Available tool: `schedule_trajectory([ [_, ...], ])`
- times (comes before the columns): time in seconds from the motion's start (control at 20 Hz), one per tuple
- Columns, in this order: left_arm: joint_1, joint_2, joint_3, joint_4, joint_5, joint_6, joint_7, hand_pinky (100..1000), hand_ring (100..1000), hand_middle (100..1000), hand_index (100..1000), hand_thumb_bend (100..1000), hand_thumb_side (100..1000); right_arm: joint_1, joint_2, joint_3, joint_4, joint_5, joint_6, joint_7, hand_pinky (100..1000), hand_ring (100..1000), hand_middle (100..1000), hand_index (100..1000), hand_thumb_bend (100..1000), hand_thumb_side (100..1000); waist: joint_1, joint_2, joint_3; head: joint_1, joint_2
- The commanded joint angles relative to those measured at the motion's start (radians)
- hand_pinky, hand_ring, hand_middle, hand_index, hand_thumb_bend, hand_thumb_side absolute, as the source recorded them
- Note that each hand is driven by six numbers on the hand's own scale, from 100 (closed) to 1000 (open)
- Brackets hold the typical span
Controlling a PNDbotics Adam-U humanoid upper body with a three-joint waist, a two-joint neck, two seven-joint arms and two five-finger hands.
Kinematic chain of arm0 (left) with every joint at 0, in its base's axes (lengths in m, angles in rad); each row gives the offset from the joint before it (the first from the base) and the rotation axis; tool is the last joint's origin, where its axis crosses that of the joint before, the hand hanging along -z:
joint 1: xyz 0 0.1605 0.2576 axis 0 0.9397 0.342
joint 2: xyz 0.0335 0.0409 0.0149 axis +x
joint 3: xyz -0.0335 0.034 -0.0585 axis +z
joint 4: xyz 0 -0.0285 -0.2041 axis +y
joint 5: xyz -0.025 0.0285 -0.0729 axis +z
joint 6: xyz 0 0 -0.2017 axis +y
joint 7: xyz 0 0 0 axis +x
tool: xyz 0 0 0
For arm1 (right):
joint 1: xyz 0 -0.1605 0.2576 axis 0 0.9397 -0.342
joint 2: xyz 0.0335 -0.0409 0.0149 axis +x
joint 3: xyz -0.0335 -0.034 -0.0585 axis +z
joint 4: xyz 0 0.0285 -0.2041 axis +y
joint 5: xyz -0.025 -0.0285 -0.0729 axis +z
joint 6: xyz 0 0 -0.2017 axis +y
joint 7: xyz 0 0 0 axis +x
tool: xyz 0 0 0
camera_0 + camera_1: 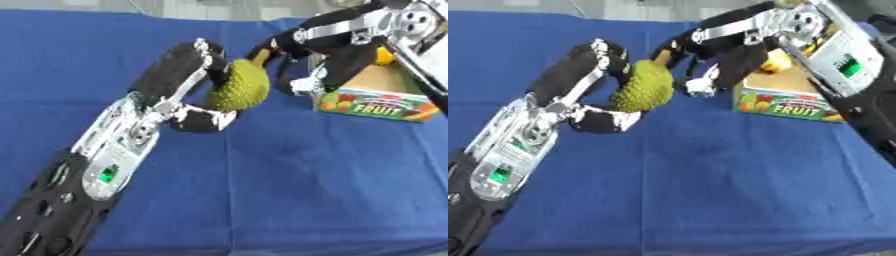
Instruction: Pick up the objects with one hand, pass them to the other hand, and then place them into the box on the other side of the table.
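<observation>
A green spiky fruit (238,86) with a brown stem is held above the blue table, near its middle back. My left hand (172,70) is shut on it, fingers curled over its left side and the thumb (203,120) under it. My right hand (741,50) reaches in from the upper right. Its upper fingers (674,50) touch the stem end, while its thumb (702,86) sits just right of the fruit, apart from it. The cardboard box (376,102) marked FRUIT stands at the right, behind the right hand.
Something yellow (383,55) shows inside the box. The blue cloth (306,180) covers the whole table. My left forearm (96,170) crosses the lower left, and my right forearm (846,65) comes down over the box.
</observation>
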Motion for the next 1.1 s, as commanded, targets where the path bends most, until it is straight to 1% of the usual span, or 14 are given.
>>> schedule_trajectory([
  [0.05, -0.018, -0.007, 0.013, -0.032, -0.007, 0.002, 0.005, 524, 477, 395, 319, 307, 100, -0.010, -0.009, -0.009, -0.006, 0.012, -0.003, -0.006, 845, 971, 958, 1000, 100, 486, -0.007, -0.026, 0.002, -0.009, -0.004],
  [0.7, -0.029, -0.032, 0.012, -0.049, -0.028, 0.015, 0.011, 519, 474, 391, 317, 321, 100, -0.012, 0.012, -0.008, 0.001, 0.026, -0.026, -0.018, 846, 973, 962, 1000, 100, 594, -0.005, -0.021, 0.007, -0.015, -0.006],
  [1.1, -0.032, -0.045, 0.015, -0.052, -0.039, 0.014, 0.016, 520, 473, 390, 316, 327, 100, -0.009, 0.018, -0.004, 0.005, 0.026, -0.032, -0.005, 843, 970, 959, 1000, 100, 609, -0.007, -0.021, 0.009, -0.019, -0.006],
])
